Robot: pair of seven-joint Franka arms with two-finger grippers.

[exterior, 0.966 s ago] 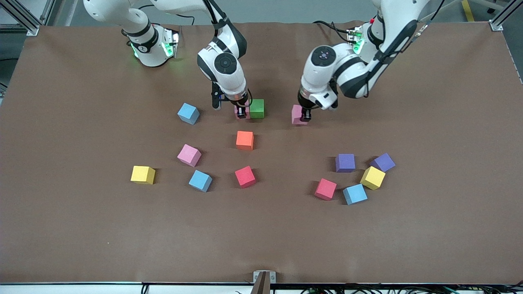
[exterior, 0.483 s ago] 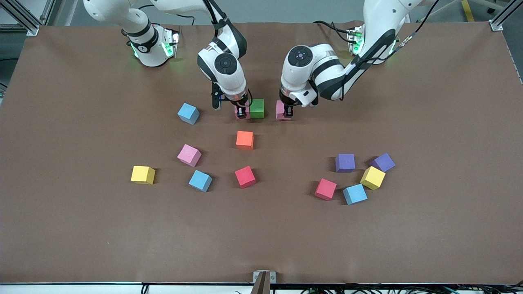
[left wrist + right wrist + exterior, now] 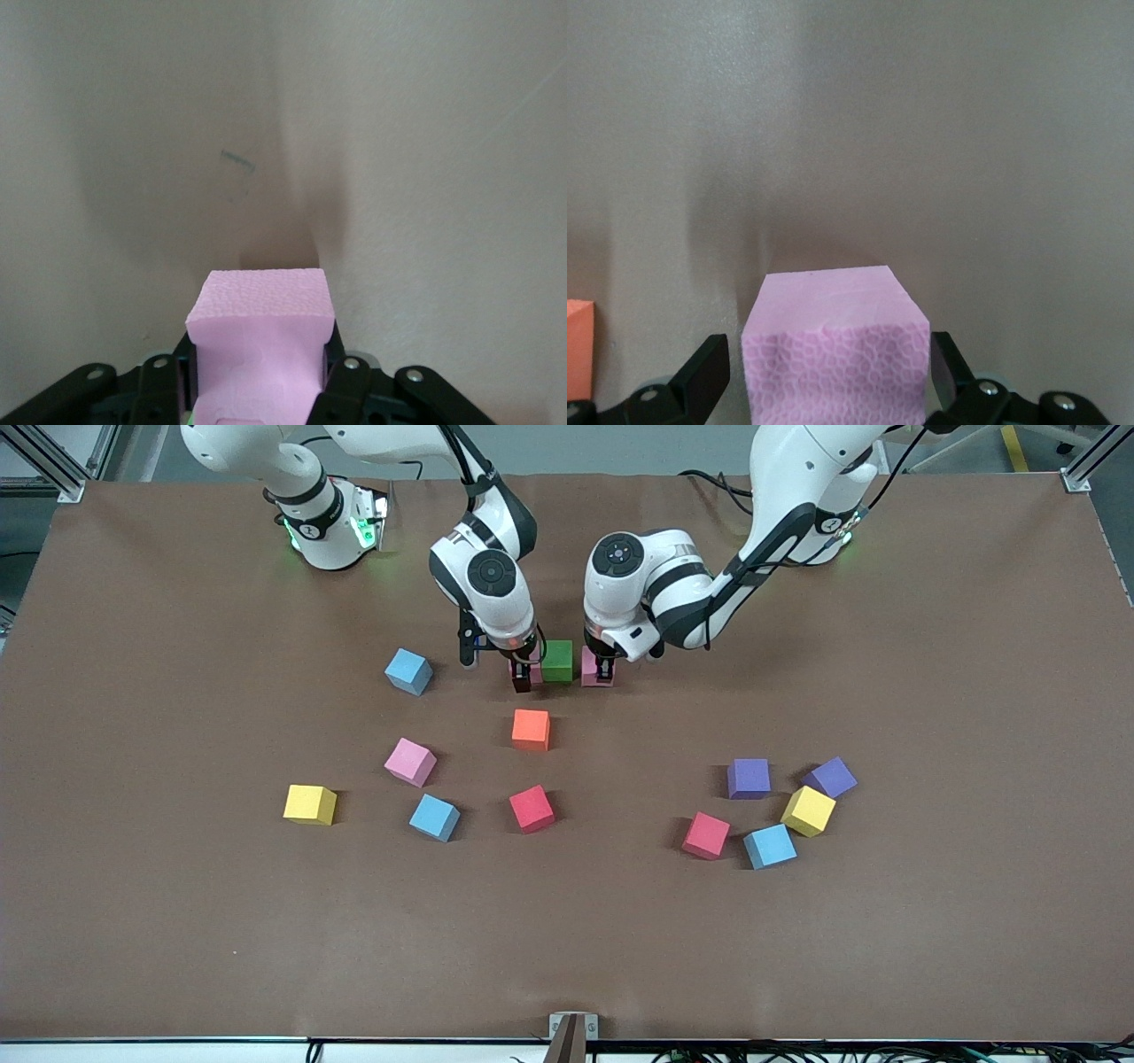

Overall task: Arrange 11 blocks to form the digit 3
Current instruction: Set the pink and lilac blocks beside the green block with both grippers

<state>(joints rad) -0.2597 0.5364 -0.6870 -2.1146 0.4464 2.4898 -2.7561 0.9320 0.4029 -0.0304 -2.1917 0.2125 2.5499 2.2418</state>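
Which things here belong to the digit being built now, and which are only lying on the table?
In hand: green block; pink block shut in left gripper, beside it; second pink block between right gripper's open fingers, also beside green.

Lying about: eleven loose blocks, orange block among them; eight more are needed, which ones I cannot tell.

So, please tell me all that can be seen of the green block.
The green block is a small matte cube with plain faces. It sits flat on the brown table, square to the view. A pink block in the right gripper flanks one side, and a pink block in the left gripper the other; whether they touch it cannot be told.
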